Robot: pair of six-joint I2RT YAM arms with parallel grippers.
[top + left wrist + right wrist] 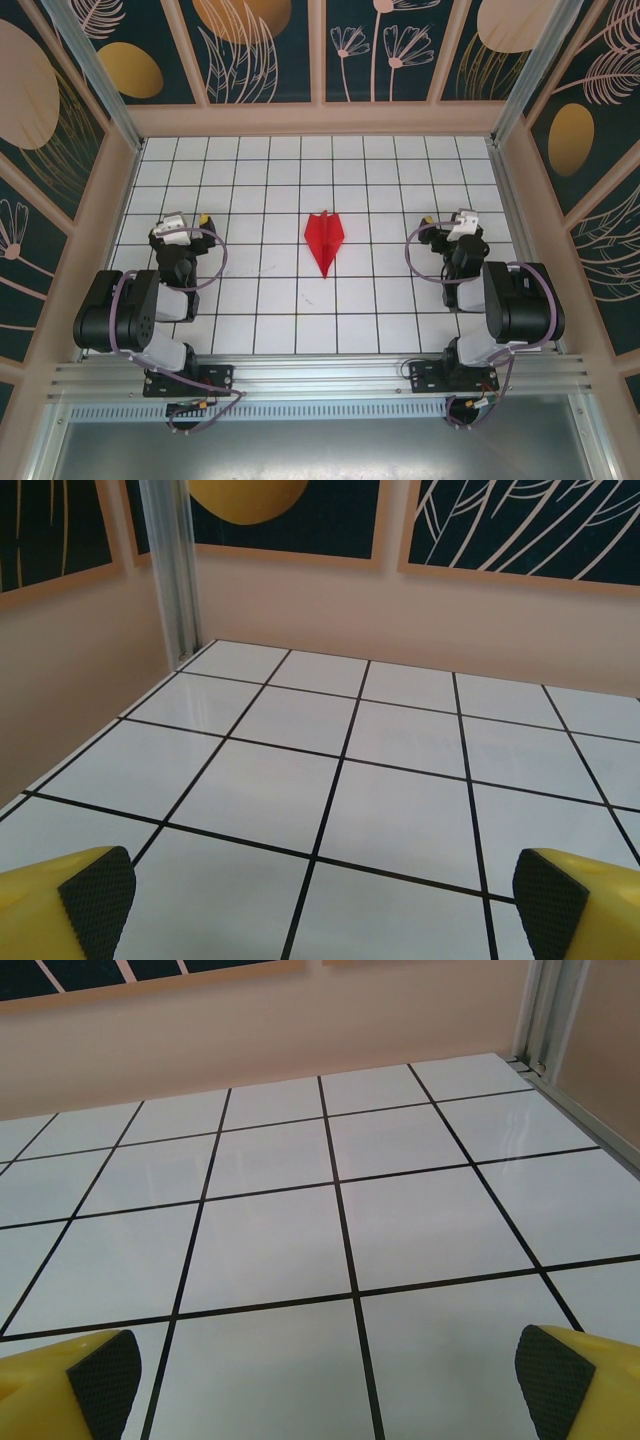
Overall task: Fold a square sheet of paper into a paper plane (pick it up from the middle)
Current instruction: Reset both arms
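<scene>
Both grippers stand spread to their full width and neither has hold of anything. On the overhead camera I read the left gripper (pixel 186 224) well off to the left of the paper plane (pixel 326 240). The right gripper (pixel 456 224) sits about as far off to the plane's right. Both are roughly level with the plane and clear of it. Paper plane lies on the white tiled table (pixel 260 170), near the middle of the grid. It is a narrow red dart with a centre crease, nose toward the arm bases and wider tail toward the back wall. Both arms are folded back, elbows nearer the bases than the plane's nose, with purple cable looping beside each wrist. On the left wrist camera the left gripper (pixel 320 905) has its yellow fingers at the two bottom corners. Its black ribbed pads (pixel 98 898) face inward, with bare tile and black grid lines in the gap between. Right wrist camera gives the same reading for the right gripper (pixel 320 1385): pads (pixel 105 1375) far apart at the lower corners, glossy tile between them. Both wrist cameras look across the tiles to a pale wall. An aluminium corner post (pixel 175 570) stands at upper left on the left camera.
</scene>
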